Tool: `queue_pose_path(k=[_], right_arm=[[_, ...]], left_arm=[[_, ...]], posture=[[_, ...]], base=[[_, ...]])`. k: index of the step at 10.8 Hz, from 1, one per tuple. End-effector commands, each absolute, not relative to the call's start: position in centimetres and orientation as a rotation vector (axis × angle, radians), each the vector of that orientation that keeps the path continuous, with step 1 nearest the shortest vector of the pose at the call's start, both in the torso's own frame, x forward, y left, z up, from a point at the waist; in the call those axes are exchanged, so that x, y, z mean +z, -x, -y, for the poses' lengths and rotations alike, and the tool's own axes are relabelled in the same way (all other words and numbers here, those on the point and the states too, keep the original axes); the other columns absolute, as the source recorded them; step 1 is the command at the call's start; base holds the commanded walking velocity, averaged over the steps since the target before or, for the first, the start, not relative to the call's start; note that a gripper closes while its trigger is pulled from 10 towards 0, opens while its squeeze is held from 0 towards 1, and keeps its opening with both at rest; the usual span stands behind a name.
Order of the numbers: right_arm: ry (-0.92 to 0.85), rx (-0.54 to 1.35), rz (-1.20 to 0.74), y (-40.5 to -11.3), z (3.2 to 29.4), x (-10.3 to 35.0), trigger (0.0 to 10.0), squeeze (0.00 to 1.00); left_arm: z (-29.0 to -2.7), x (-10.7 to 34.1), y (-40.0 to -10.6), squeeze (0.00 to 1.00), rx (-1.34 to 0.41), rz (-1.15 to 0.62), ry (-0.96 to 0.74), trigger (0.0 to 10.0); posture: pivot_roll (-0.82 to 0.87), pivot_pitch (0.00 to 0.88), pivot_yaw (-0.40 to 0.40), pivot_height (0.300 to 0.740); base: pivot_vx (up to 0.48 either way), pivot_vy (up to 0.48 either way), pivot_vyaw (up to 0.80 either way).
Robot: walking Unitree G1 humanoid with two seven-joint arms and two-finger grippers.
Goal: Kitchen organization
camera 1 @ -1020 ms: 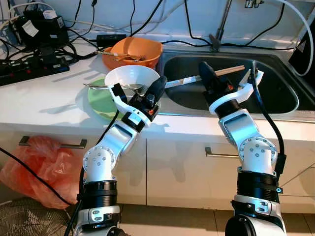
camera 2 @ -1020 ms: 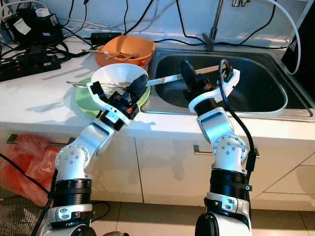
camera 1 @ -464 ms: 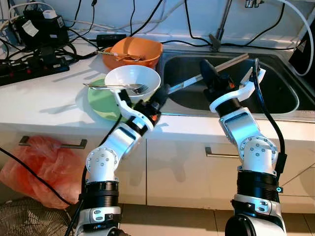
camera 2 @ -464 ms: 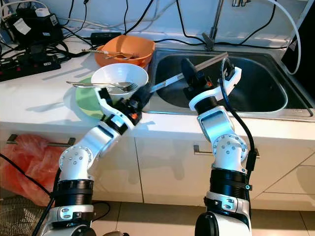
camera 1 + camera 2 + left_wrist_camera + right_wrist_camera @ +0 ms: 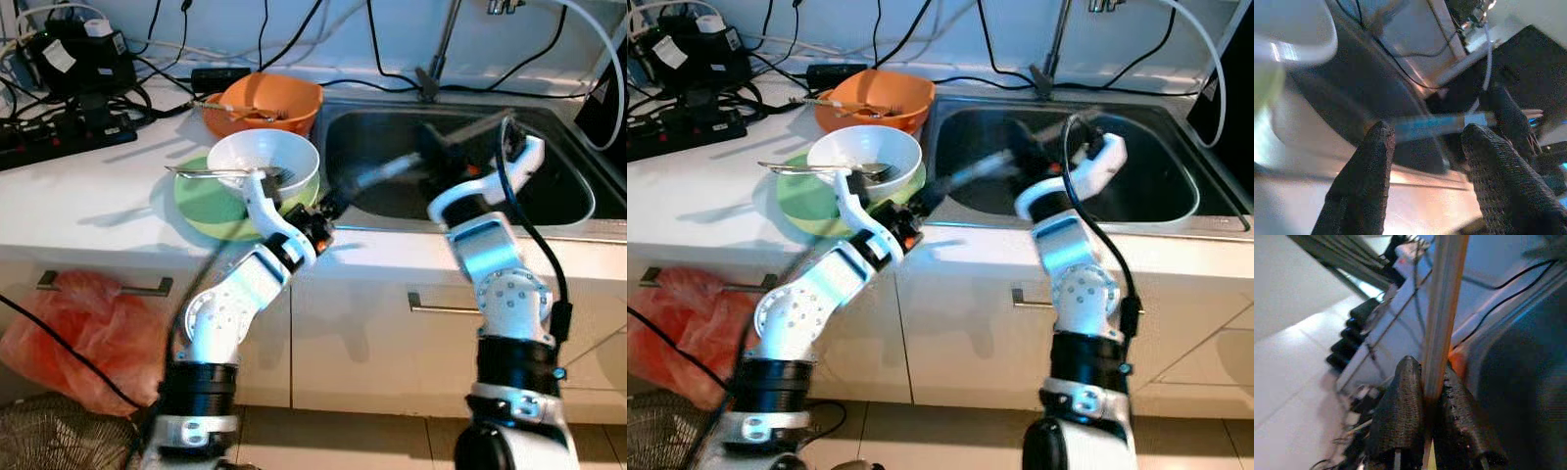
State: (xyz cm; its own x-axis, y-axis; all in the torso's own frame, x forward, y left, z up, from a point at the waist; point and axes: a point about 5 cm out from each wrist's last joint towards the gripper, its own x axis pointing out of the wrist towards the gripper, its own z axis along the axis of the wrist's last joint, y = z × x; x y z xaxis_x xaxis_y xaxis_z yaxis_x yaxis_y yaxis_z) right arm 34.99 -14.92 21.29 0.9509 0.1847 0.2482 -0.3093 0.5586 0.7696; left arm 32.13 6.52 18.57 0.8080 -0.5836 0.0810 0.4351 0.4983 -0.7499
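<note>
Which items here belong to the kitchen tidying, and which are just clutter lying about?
Job in hand:
chopsticks, clamped in right gripper over the sink
left gripper, open at the sink edge
white bowl with fork, on green plate
orange bowl

Lying about:
power strip and cables
orange bag

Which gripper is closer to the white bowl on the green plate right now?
Left. The left gripper sits at the counter edge just beside the white bowl and green plate. The right gripper is farther off, over the sink, holding chopsticks.
</note>
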Motion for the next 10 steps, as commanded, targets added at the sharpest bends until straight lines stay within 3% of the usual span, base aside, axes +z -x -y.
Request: queue_pose_path(k=[1,4,5,8,9,10], right_arm=[[-0.904,0.26,0.167,-35.4,15.4,21.9,0.0,0.0],[-0.762,0.169,0.196,-35.9,16.8,21.6,0.0,0.0],[-0.614,0.132,0.219,-36.1,17.6,21.5,0.0,0.0],[-0.325,0.064,0.237,-36.6,19.3,20.5,0.0,0.0],[-0.268,0.069,0.231,-37.2,19.3,20.0,0.0,0.0],[-0.204,0.099,0.208,-37.8,18.8,19.4,0.0,0.0]], left_arm=[[-6.2,18.7,-31.8,1.0,-0.633,-0.174,0.77,10.0],[-6.3,17.1,-31.1,1.0,-0.606,-0.161,0.527,10.0],[-6.3,16.5,-30.6,1.0,-0.603,-0.107,0.34,10.0],[-6.4,16.2,-29.5,1.0,-0.604,0.008,0.114,10.0],[-6.4,16.0,-28.9,0.0,-0.622,0.013,0.069,10.0],[-6.7,15.9,-28.3,0.0,-0.627,0.025,0.022,10.0]], posture=[[0.05,0.052,0.005,0.74],[0.06,0.067,0.008,0.74],[0.06,0.073,0.007,0.74],[0.09,0.093,0.008,0.74],[0.12,0.105,0.008,0.74],[0.15,0.114,0.011,0.74]], base=[[0.0,0.0,0.0],[0.0,0.0,0.0],[0.0,0.0,0.0],[0.0,0.0,0.0],[0.0,0.0,0.0],[0.0,0.0,0.0]])
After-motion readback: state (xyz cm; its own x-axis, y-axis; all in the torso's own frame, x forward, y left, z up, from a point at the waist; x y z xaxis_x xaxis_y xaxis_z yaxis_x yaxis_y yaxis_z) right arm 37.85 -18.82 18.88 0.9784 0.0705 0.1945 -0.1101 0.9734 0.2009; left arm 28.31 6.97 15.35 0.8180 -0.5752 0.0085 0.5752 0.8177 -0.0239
